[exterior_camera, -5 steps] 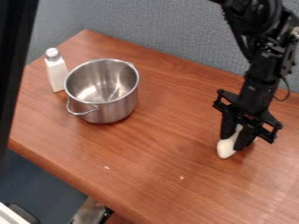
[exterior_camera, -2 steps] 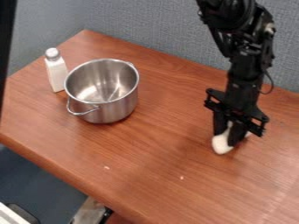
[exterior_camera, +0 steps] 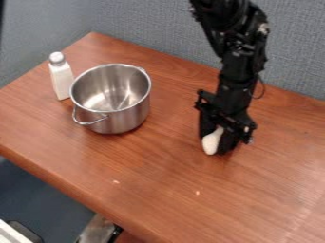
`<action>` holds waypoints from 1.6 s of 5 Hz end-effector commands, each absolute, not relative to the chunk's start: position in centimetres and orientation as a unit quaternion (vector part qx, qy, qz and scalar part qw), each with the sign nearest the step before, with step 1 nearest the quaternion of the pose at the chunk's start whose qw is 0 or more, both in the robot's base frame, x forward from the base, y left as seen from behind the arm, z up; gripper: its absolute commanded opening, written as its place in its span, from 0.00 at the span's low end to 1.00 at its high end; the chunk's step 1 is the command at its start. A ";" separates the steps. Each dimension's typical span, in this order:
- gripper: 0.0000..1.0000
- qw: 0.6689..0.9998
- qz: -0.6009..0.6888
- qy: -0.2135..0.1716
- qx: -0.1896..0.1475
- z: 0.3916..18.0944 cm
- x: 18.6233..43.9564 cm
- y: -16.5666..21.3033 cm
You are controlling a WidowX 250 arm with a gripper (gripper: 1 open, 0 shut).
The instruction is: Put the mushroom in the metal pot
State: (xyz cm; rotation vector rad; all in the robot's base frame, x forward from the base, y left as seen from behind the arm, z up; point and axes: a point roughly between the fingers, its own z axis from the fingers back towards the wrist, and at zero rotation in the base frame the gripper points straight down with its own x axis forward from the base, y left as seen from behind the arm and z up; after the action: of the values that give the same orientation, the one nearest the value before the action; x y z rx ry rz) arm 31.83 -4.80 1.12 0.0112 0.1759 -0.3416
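Black gripper [exterior_camera: 221, 142] jaws straddle the cream-stemmed toy mushroom [exterior_camera: 212, 144] (cap hidden); whether they clamp it is unclear.

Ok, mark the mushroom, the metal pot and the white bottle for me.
mushroom [exterior_camera: 212, 144], camera view, pale stem at the gripper.
metal pot [exterior_camera: 125, 116], camera view, outer side wall.
white bottle [exterior_camera: 60, 80], camera view, body.

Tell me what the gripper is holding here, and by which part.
Cannot be told: the gripper stands around the mushroom on the table, white stem showing between its fingers, but whether they clamp it is unclear.
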 end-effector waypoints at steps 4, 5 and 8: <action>0.00 0.982 -0.190 0.010 0.008 5.0 31.6 -4.7; 0.00 0.977 -0.214 0.012 -0.001 5.1 32.1 -4.7; 1.00 0.978 -0.208 -0.004 -0.028 5.1 32.3 -4.7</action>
State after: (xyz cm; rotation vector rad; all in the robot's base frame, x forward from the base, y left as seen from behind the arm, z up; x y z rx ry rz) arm 31.91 -5.20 3.79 -0.0548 0.0365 -0.4402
